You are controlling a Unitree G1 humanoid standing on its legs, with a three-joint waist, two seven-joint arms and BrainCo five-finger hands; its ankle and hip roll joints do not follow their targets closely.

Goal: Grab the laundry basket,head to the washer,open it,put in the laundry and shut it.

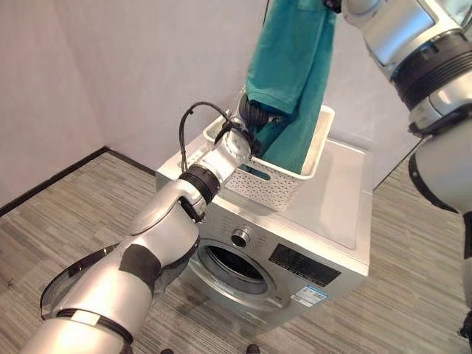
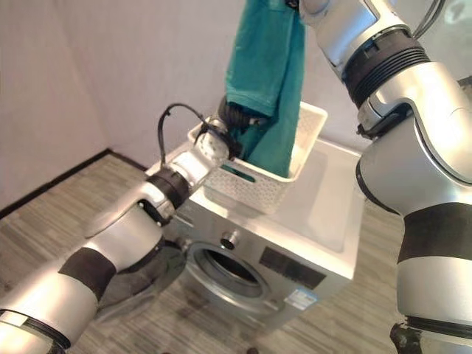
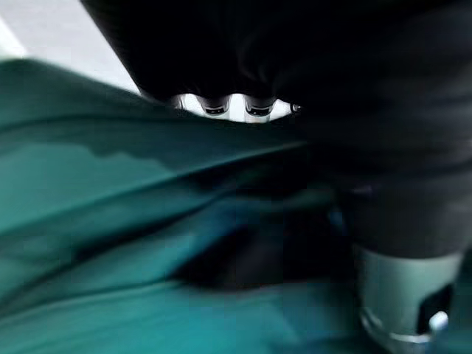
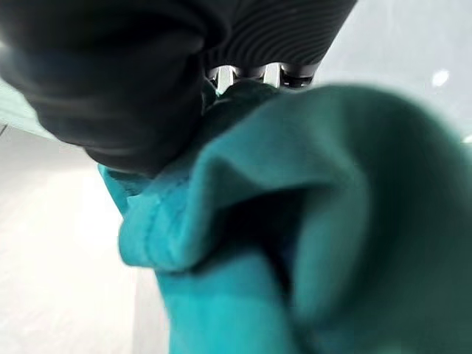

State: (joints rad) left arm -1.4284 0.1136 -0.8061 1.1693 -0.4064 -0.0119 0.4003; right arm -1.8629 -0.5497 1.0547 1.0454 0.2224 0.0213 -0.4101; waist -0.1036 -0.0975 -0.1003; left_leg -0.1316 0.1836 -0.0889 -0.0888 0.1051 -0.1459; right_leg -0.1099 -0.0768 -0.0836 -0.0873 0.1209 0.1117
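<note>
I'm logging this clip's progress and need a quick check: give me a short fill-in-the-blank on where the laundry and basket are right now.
1. The white laundry basket stands on ____ of the washing machine.
2. The garment hanging from the right hand is ____ in colour.
3. The washer's round door is ____.
4. The left hand reaches into the ____.

Missing words: top; teal; open; basket
</note>
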